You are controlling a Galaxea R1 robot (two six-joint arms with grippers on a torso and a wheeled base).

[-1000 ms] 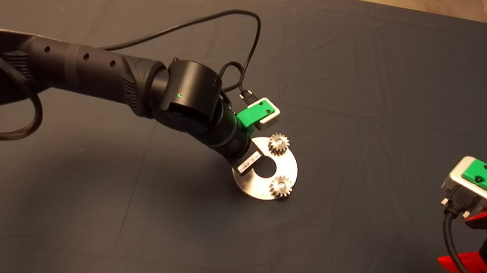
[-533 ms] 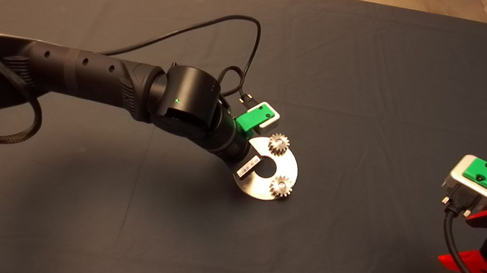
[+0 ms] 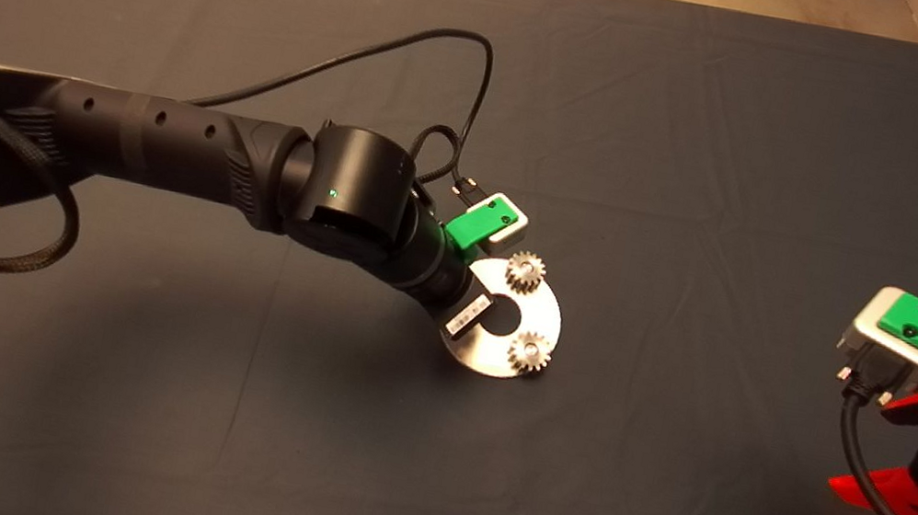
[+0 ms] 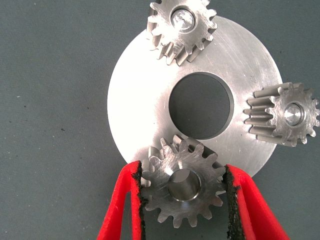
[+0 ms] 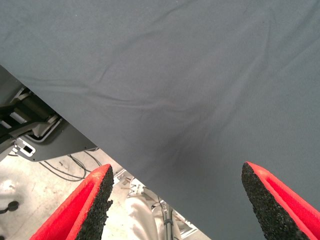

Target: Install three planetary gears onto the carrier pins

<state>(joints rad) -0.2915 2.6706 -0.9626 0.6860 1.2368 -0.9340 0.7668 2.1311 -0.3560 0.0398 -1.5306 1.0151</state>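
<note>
Left gripper (image 4: 182,192) clenched on third small silver toothed gear (image 4: 182,186) over a pin on shiny round metal plate (image 4: 140,100); 2 gears (image 4: 181,27) already seated. Right gripper (image 5: 177,200) parked, half open.

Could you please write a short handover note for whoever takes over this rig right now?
Left claw: over the carrier plate, shut on the third gear, which is not yet down on its pin; no pin end shows in the bore.
Right claw: open, parked at the mat's right edge, holding nothing.
Done: the other two gears sit on their pins on the plate.
Left: lower the third gear fully onto its pin, probably then open the left claw and lift clear without tugging the gear.
</note>
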